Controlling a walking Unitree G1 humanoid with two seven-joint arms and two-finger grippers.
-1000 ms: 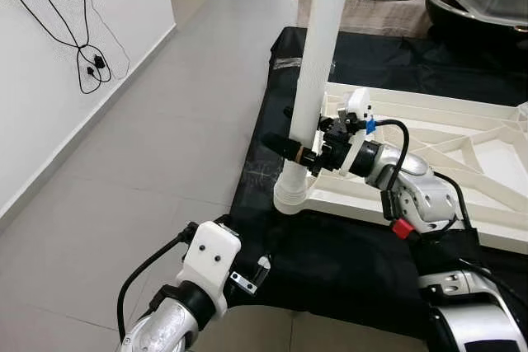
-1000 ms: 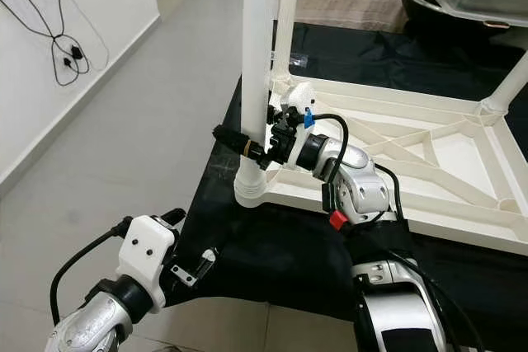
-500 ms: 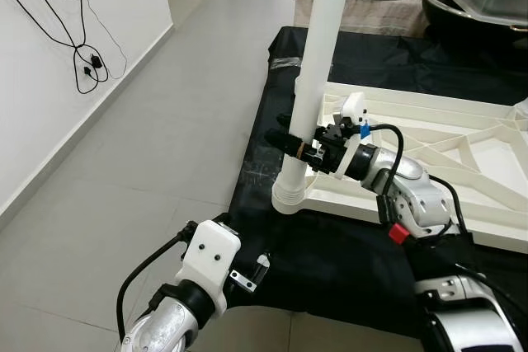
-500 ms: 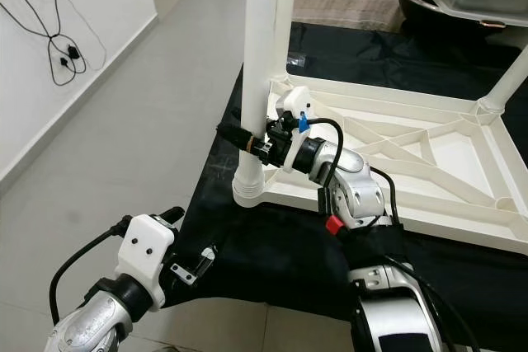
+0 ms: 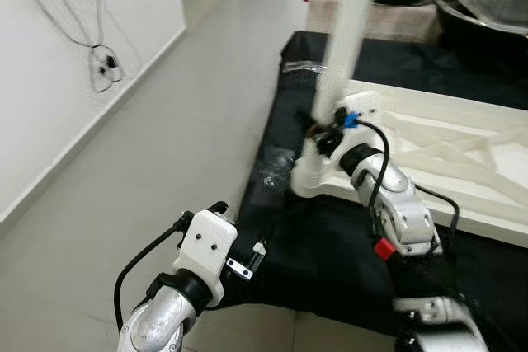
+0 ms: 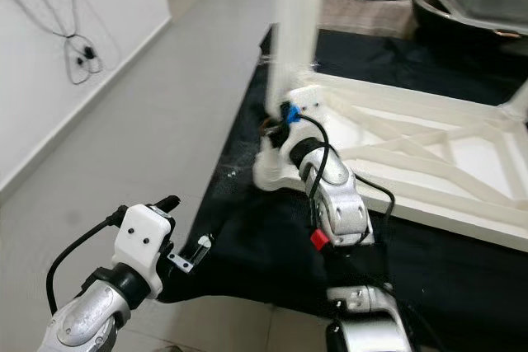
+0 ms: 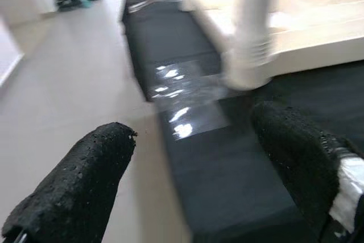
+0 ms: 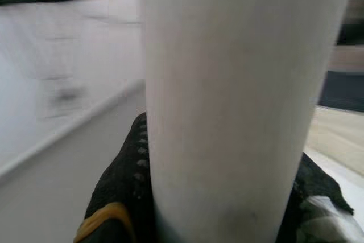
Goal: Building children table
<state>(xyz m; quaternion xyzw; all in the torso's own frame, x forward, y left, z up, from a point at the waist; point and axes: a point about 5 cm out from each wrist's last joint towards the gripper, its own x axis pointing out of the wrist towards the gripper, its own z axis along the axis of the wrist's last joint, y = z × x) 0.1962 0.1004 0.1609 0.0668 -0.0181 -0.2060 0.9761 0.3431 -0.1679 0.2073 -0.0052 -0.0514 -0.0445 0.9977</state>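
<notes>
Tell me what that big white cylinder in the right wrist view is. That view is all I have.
Observer: It's a table leg, standing upright in the corner socket of an upturned white tabletop.
Operator: Is the right gripper on it?
Observer: Yes. The right gripper is shut on the leg low down, just above the socket.
Operator: And the left arm?
Observer: The left gripper is open and holds nothing, near the edge of the black cloth under the tabletop.
</notes>
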